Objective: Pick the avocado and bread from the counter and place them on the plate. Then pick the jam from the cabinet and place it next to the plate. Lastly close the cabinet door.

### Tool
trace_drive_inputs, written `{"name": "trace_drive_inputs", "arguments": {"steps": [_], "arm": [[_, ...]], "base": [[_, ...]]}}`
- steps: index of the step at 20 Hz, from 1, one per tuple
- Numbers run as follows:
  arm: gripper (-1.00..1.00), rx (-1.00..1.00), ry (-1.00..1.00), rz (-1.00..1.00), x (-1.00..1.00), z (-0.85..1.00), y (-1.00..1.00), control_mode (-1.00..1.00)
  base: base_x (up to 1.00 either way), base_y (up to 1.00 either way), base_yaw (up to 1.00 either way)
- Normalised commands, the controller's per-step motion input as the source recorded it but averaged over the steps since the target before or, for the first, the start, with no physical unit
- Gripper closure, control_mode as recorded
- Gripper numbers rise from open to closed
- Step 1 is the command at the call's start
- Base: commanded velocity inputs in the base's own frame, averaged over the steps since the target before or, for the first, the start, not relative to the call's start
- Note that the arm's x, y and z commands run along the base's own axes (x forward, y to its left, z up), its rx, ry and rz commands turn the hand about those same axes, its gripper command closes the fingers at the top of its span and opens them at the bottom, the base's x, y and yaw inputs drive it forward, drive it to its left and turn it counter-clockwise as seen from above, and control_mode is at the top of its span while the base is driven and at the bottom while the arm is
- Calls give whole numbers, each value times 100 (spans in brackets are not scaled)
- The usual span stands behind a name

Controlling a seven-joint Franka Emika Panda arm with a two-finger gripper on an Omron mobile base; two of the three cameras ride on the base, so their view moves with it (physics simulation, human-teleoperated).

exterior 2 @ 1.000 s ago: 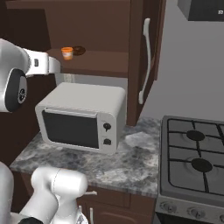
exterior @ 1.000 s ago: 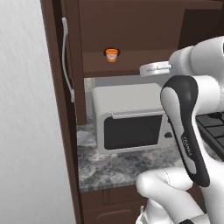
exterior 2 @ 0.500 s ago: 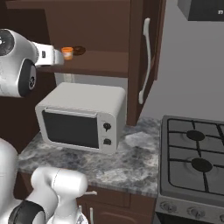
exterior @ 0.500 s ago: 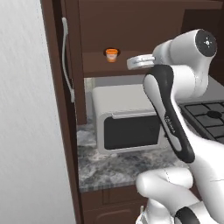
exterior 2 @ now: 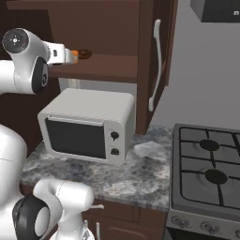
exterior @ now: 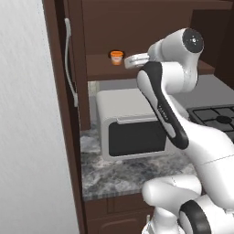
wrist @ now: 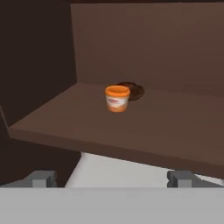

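**Claw lined up on the jam at the open cabinet**

Left base view. The door (exterior: 67,68) stands swung out at 9 o'clock, edge-on, its long bar handle facing the room; it is open so that the shelf (exterior: 103,67) can be reached. The jam (exterior: 117,57) sits upright on that shelf at about 12 o'clock of the frame. The arm rises from 5 o'clock and bends over the microwave (exterior: 132,123), which stands on the surface (exterior: 109,176) under the cabinet. The white hand ends just right of the jam, level with it, apart from it.

Right base view. The arm's elbow is at 10 o'clock; past the hand the jam (exterior 2: 74,56) shows as a small orange patch, with a dark brown lump (exterior 2: 84,54) just beyond it on the shelf. The second door (exterior 2: 154,65) hangs open at 1 o'clock, and the stove (exterior 2: 208,168) lies at 4 o'clock.

Hand view. The claw (wrist: 111,178) is released, its two tips spread wide at 7 and 5 o'clock, nothing between them. The jam (wrist: 117,98) stands dead ahead at centre, well inside the shelf's front edge; the brown lump (wrist: 132,90) touches or nearly touches it at 1 o'clock behind. The level, centred aim suits a straight horizontal advance, judged the next move; the risk is nudging the lump or tipping the tub. Plate, avocado and bread cannot be placed from these views.
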Motion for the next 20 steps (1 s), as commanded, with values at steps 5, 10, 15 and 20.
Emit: {"name": "trace_drive_inputs", "arguments": {"steps": [5, 10, 15, 20], "arm": [[-100, -4, 0, 0, 52, -21, 17, -100], [-100, 0, 5, 0, 42, 0, 28, -100], [-100, 0, 9, 0, 50, 0, 17, -100], [-100, 0, 5, 0, 41, 0, 5, -100]], "base": [[0, 0, 0], [0, 0, 0], [0, 0, 0], [0, 0, 0]]}}
